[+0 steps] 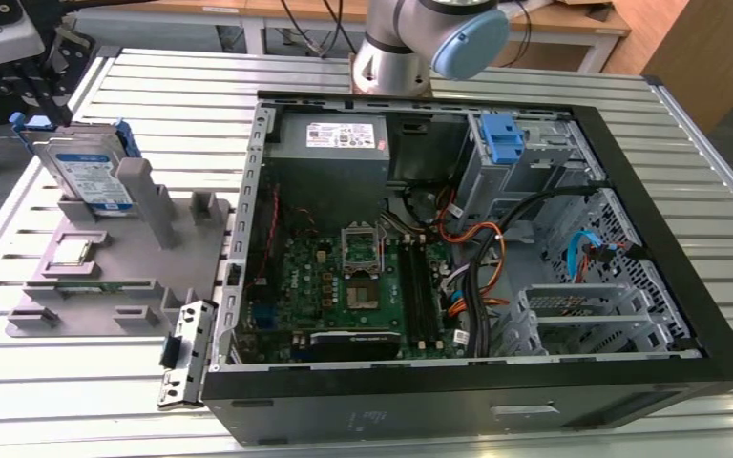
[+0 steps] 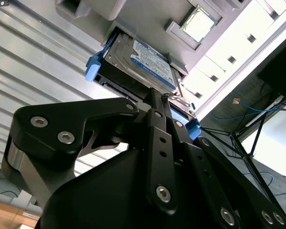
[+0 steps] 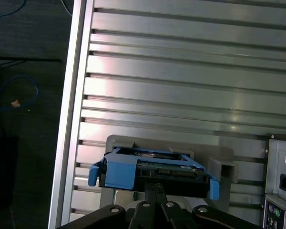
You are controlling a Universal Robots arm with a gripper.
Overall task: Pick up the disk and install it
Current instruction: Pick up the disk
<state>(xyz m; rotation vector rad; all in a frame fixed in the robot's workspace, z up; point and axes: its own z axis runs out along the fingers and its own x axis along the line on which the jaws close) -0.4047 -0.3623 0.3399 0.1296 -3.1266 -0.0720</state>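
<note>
The disk [image 1: 88, 177] is a silver drive with a blue-and-white label and blue rails. It stands on edge in a grey holder [image 1: 125, 262] at the exterior view's left, outside the computer case [image 1: 672, 239]. My gripper [image 1: 38, 97] hangs right above its upper blue rail. In both wrist views the black fingers come together at the disk's [image 2: 150, 62] [image 3: 148, 171] top edge, gripper [image 2: 157, 97] [image 3: 155, 185] shut, with nothing seen clamped between them. I cannot tell if the tips touch the rail.
The open case holds a motherboard [image 1: 354, 277], a grey power-supply box [image 1: 331, 139], loose cables and a drive bay with a blue latch piece [image 1: 500, 143]. A chip [image 1: 72, 250] lies on the holder. The arm's base [image 1: 405, 52] stands behind the case on the slatted metal table [image 1: 87, 382].
</note>
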